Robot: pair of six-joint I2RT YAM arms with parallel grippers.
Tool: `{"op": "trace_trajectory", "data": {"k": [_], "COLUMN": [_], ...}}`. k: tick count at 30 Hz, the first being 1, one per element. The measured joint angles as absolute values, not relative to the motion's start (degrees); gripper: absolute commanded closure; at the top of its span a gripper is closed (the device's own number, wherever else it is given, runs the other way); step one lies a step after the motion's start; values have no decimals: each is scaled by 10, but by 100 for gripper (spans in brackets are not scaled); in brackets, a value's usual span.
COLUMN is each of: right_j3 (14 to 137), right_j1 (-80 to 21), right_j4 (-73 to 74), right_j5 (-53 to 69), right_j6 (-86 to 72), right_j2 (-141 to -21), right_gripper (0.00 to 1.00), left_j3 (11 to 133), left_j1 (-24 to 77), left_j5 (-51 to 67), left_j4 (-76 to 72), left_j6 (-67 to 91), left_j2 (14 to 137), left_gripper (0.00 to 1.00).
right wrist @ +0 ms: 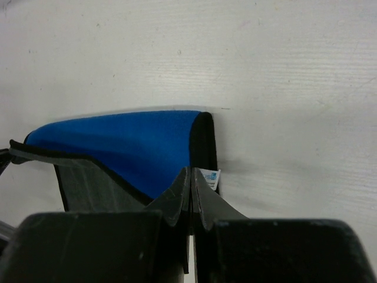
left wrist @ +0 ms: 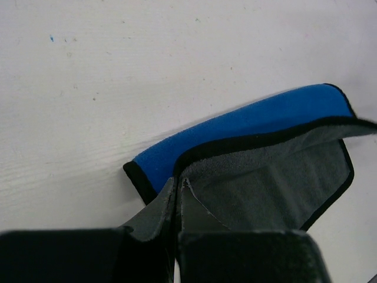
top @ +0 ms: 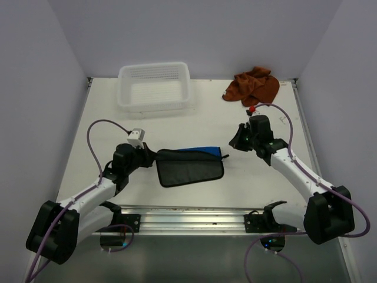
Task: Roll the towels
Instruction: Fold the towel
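Left wrist view: hem of blue towel (left wrist: 247, 121) partly behind left claw (left wrist: 178, 187)

Pale counter (top: 206, 124) with three things lying on it.
A blue towel (top: 191, 167), folded dark side up, lies between the left end effector (top: 154, 158) and the right end effector (top: 231, 150). A white mesh basket (top: 156, 106) sits well beyond the left one. A crumpled rust-brown towel (top: 252, 87) lies beyond the right one.
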State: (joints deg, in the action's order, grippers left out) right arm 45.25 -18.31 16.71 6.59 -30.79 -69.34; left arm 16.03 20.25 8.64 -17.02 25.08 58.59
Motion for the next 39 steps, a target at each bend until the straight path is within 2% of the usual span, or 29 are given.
{"op": "trace_trajectory", "data": {"k": [10,13,17,19,23,26,39], "right_j3": [425,425,424,423,405,384,338], "right_j1": [-183,-183,-183,-183,-196,-213,-244], "right_j4": [168,168,167,166,168,178,206], "right_j5": [69,72,96,114,127,126,115], "right_j6": [-306,-304,-297,-292,-282,-276,-265], "right_j2": [-689,-689,-693,-701,-721,-724,-726], "right_gripper": [100,99,82,80,68,64,61], "left_j3": [150,143,133,132,132,132,132], "left_j1": [238,246,253,253,256,256,256], "left_j5": [85,85,85,85,81,81,79], "left_j4": [-170,-171,-170,-168,-166,-166,-162], "left_j6": [266,271,277,280,281,281,281], "left_j2": [580,577,566,564,562,563,568], "left_gripper": [98,96,95,94,93,93,94]}}
